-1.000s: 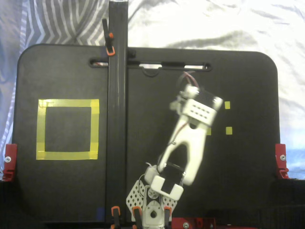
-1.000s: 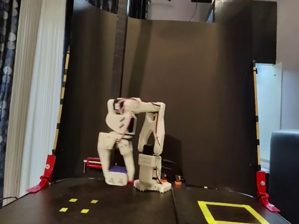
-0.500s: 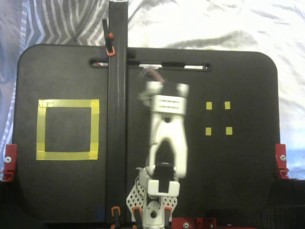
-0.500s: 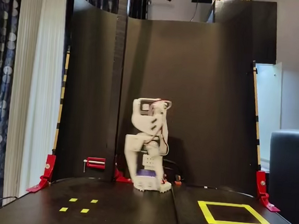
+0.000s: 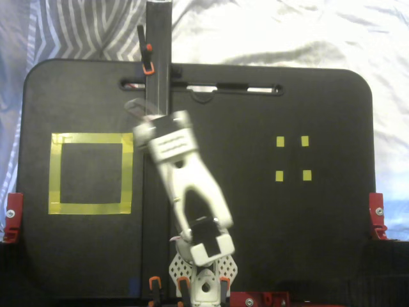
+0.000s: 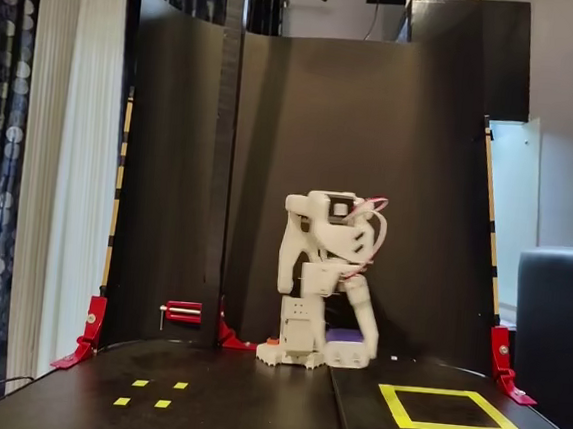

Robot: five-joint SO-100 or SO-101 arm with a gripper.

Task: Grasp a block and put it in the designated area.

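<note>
- In the front fixed view, your four small yellow tape squares [image 6: 151,392] lie far left of the designated area [image 6: 450,411], on the black board [image 6: 249,412].
- Your white arm [image 6: 320,268] stands left of that area.
- The gripper [image 6: 347,350] hangs low, just left of the area's back edge — jaws closed on the block [image 6: 345,335], a blue sliver between them, held above the board.
- From above, the block is hidden under the arm [image 5: 185,182], just right of the designated area [image 5: 91,173].
</note>
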